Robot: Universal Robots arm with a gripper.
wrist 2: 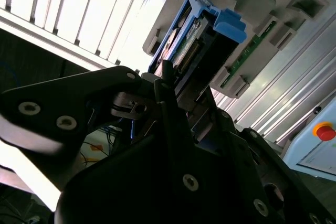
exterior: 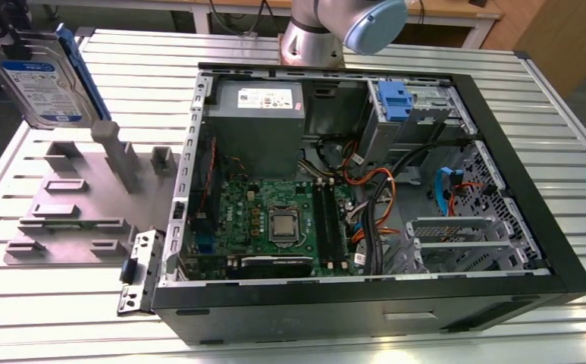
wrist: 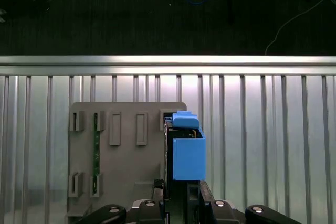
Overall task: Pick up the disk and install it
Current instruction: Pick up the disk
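The disk (exterior: pixel 42 85) is a silver-grey hard drive with a white-and-blue label and blue side rails. In the exterior view it hangs upright at the far left, above the grey fixture plate (exterior: pixel 75 205). My gripper (exterior: pixel 14 38) is shut on its top edge. In the first wrist view the disk's blue rail (wrist: pixel 188 156) runs out from between my gripper (wrist: pixel 181 196) over the fixture plate (wrist: pixel 123 156). The second wrist view has the disk (wrist 2: pixel 197 45) end-on, clamped in my gripper (wrist 2: pixel 181 103).
An open computer case (exterior: pixel 535 250) lies on the slatted metal table (exterior: pixel 70 318), to the exterior view's right of the fixture. Inside are a grey power-supply box (exterior: pixel 255 114), a motherboard (exterior: pixel 272 220), cables and a drive bay with a blue latch (exterior: pixel 394 102). A red stop button (wrist 2: pixel 324 131) stands beyond the table.
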